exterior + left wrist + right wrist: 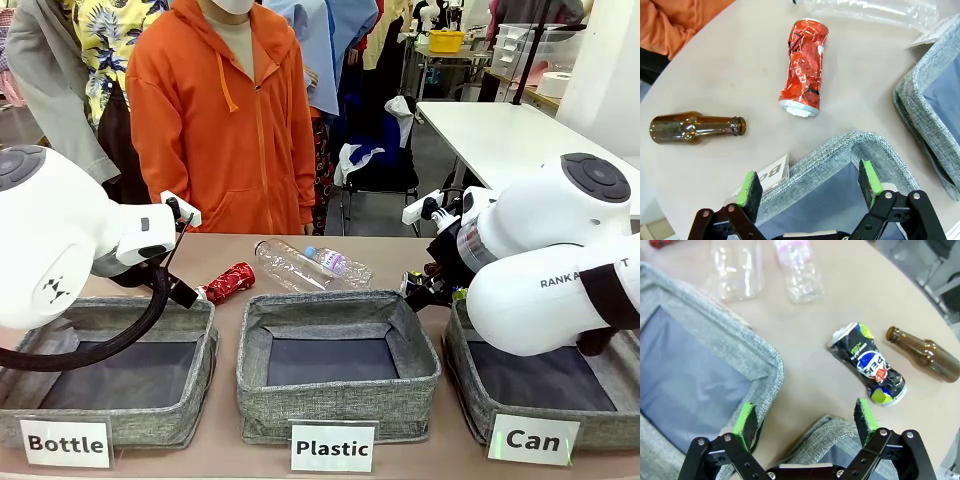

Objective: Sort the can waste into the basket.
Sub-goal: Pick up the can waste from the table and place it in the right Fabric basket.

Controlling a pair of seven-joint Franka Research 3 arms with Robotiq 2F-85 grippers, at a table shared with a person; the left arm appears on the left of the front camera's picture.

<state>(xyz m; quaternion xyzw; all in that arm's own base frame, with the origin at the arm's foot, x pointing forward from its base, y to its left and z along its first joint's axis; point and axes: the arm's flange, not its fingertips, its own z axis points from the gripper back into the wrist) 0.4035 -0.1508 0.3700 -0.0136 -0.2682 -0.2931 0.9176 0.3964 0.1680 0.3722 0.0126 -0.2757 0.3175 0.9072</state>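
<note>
**Two squashed cans lay on the bench while both pincers were held open**

A smooth tan bench [215, 252] was seen in a busy room. A person [225, 120] in an orange top was stood at its far side, and a white table [510, 135] was set farther back. Three grey cloth bins were lined up along the near edge: the Bottle bin [100, 318], the Plastic bin [330, 305] and the Can basket [470, 392]. A white sign was fixed to the front of each one, and a dark base was seen inside each one.

In the front view, the red can [230, 282] was seen lying on the bench just behind the Bottle bin. Two clear bottles [290, 265] were laid behind the Plastic bin.

In the left wrist view, the red can was shown up close, on its side. A brown bottle [695, 127] was laid apart from it. The left pincer [809, 182] was held wide open over a corner of the Bottle bin, and nothing was gripped.

In the right wrist view, the black can [869, 362] was shown on its side on the bench, just past a corner of the Can basket. A second brown bottle [925, 352] was laid near it, not touching. The right pincer [805, 415] was held wide open over that corner, and nothing was gripped.
</note>
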